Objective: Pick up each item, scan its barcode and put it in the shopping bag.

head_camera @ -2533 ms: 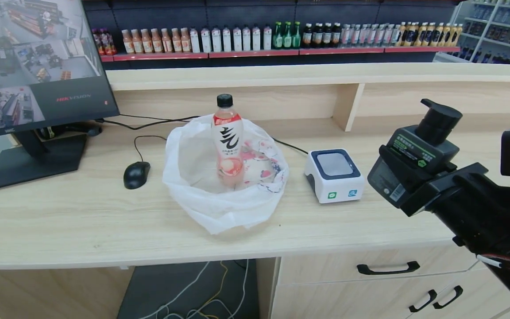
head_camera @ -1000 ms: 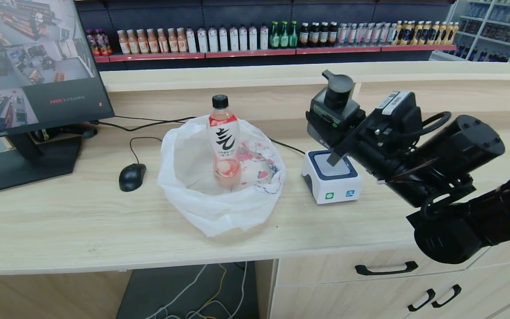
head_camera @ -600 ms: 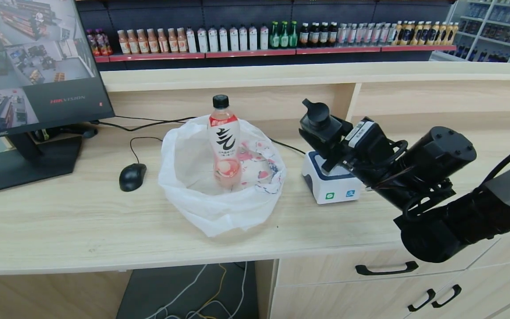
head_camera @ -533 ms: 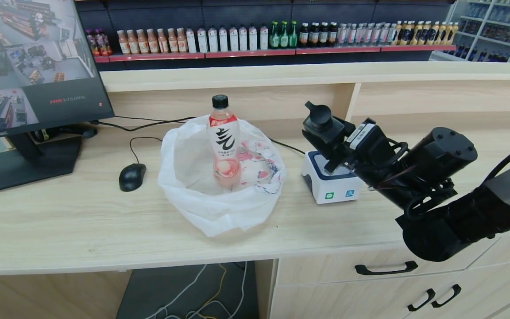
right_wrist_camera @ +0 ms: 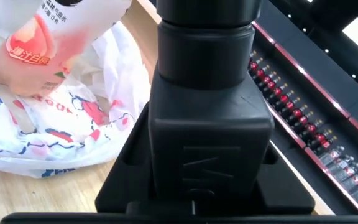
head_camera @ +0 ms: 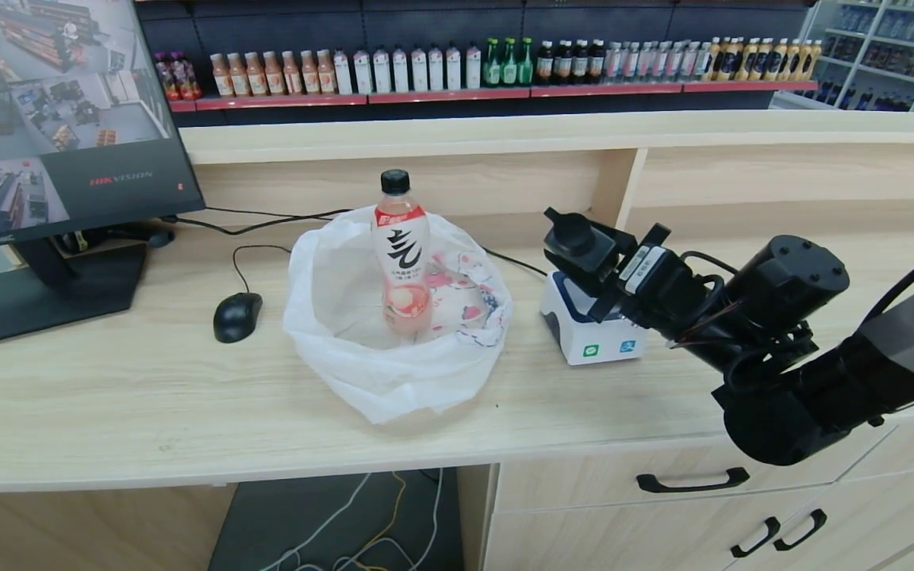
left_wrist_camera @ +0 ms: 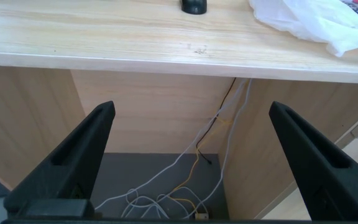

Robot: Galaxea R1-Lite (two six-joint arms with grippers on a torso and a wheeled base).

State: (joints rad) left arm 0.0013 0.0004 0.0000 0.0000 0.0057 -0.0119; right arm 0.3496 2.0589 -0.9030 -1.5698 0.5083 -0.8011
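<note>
Just above the scanner [head_camera: 593, 342], the head view has the right gripper [head_camera: 617, 274] clamped on a black bottle [head_camera: 574, 242], tilted presumably to face its barcode down, with the shopping bag [head_camera: 362, 365] beside the scanner; the left wrist view has the left gripper [left_wrist_camera: 191, 111] gaping empty, low before the counter [left_wrist_camera: 104, 37]; the right wrist view has the bottle pointing bagward.

Over on the left, a big monitor [head_camera: 52, 119] on a black stand shows camera feeds, and a black mouse [head_camera: 236, 316] sits beside that stand on the pale wooden counter [head_camera: 147, 412], cord looping back. Behind, a red-edged shelf [head_camera: 505, 91] lined with bottles. Down below, drawers [head_camera: 663, 507] with black handles, and loose cables [head_camera: 378, 515] hanging under the counter
</note>
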